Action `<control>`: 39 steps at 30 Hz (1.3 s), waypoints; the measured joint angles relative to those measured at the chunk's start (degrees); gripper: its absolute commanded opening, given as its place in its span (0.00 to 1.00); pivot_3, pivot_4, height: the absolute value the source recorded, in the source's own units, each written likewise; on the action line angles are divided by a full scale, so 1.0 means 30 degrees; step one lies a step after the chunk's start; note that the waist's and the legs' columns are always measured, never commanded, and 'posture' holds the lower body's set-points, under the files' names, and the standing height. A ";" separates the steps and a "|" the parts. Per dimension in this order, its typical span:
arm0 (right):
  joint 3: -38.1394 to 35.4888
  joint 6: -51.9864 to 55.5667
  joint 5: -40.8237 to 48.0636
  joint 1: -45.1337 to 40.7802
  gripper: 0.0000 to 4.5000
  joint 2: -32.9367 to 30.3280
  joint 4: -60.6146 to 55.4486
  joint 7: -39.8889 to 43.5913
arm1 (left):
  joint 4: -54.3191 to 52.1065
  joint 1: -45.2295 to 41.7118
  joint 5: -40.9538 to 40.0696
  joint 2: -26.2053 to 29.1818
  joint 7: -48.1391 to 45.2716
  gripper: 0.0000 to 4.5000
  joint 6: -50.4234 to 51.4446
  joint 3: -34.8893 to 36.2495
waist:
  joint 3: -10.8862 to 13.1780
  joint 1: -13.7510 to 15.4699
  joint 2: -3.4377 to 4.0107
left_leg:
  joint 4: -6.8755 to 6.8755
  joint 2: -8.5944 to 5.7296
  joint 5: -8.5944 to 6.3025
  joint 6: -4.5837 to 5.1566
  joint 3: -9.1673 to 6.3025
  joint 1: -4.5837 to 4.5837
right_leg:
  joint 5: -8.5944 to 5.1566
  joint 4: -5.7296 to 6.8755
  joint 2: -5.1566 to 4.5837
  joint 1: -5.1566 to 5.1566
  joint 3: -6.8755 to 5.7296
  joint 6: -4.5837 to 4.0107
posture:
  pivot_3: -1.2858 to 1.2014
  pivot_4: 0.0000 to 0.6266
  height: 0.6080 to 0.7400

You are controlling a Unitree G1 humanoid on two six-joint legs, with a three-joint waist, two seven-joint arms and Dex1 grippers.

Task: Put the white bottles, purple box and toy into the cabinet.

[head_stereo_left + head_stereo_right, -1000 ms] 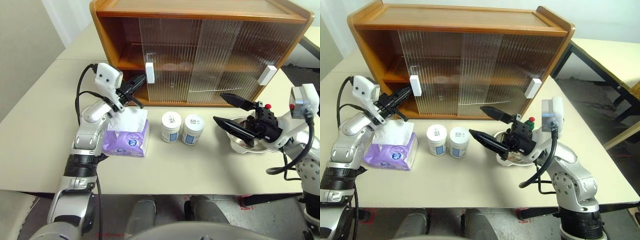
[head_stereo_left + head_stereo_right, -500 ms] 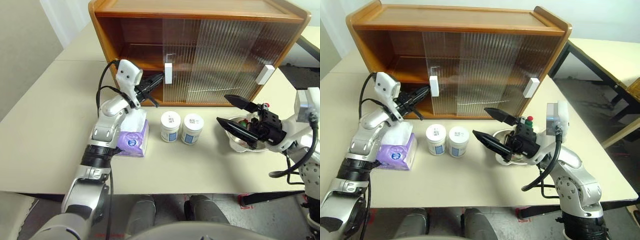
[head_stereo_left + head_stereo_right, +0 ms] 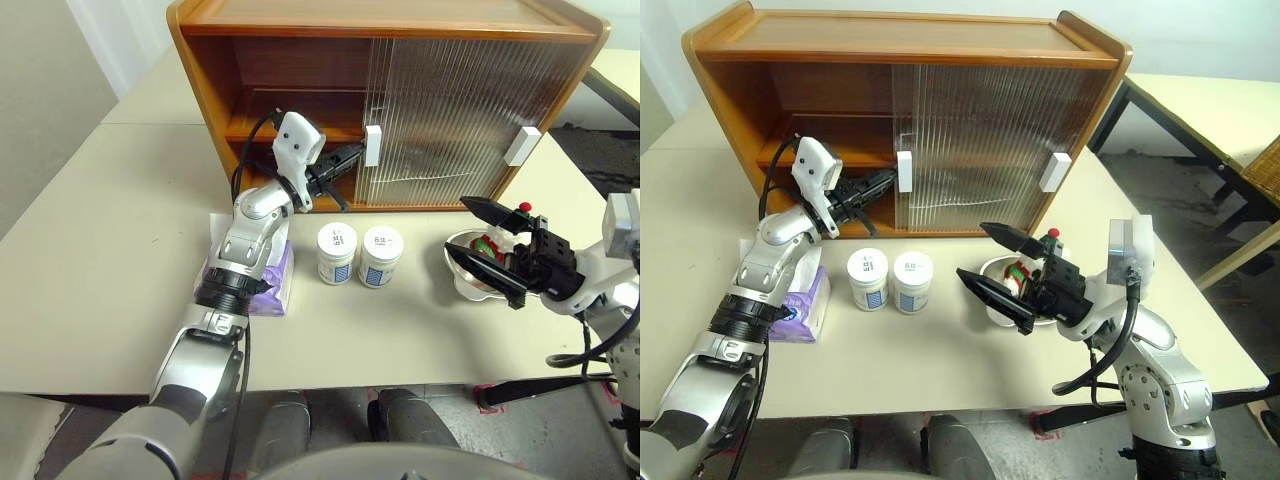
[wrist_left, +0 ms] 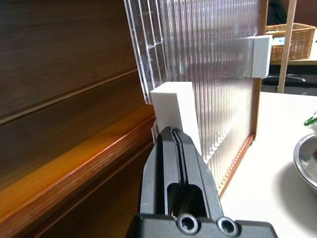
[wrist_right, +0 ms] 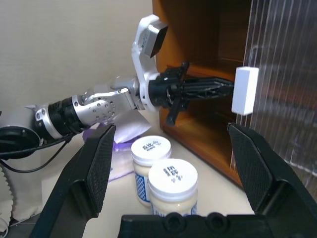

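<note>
Table (image 3: 90,290): pale beige top; dark floor to the right.
Cabinet (image 3: 300,25): at the table's back, left half uncovered.
Left gripper (image 3: 356,157): fingers pressed together, empty, tips against the white door handle (image 3: 373,146).
Right gripper (image 3: 482,240): spread wide, empty, above the metal dish (image 3: 462,285).
White bottles (image 3: 358,256): side by side before the cabinet.
Purple box (image 3: 272,292): left of them.
Toy (image 3: 1016,274): in the dish.

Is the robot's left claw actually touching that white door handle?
Touching. In the left wrist view the shut left gripper has its fingertips pressed right against the side of the white handle on the cabinet's sliding door, with no gap showing.
</note>
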 measured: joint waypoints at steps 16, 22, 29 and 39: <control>0.0214 -0.1137 -0.0434 -0.0141 1.00 -0.0074 0.1439 0.1595 | -0.5789 0.2168 -0.2862 0.6005 -0.2944 0.66 0.5824 0.2211 | -0.0020 -0.0364 0.0049 | 0.0074 -0.0004 -0.0039 0.0068 0.0009 -0.0058 | 0.0061 0.0015 0.0020 -0.0040 0.0001 -0.0107 | 0.47 0.09 1.00; 0.0498 -0.0353 -0.0328 -0.1331 1.00 -0.0417 0.1480 0.1597 | -0.9759 0.4408 -0.5410 1.1160 -0.3859 0.99 1.2847 0.4652 | -0.0022 -0.0173 0.0055 | 0.0038 0.0007 -0.0047 0.0058 0.0006 -0.0084 | 0.0097 0.0017 0.0006 -0.0113 0.0004 -0.0272 | 0.48 0.09 1.00; 0.0840 -0.0101 -0.0354 -0.1904 1.00 -0.0505 0.2024 0.1858 | -1.1977 0.8324 -0.7488 1.5014 -0.3902 0.99 1.9793 0.7422 | -0.0024 0.0182 0.0054 | -0.0212 0.0065 0.0020 -0.0084 -0.0002 -0.0127 | 0.0090 0.0039 -0.0006 -0.0320 0.0144 -0.0408 | 0.49 0.10 1.00; 0.1361 -0.0535 -0.0837 -0.2138 1.00 -0.0754 0.2187 0.3767 | -1.2095 1.1178 -0.8444 1.5151 -0.3198 0.99 2.2353 0.8246 | -0.0029 0.0381 0.0062 | -0.0273 0.0145 0.0062 -0.0184 0.0020 -0.0165 | 0.0173 0.0079 0.0068 -0.0497 0.0268 -0.0562 | 0.49 0.10 1.00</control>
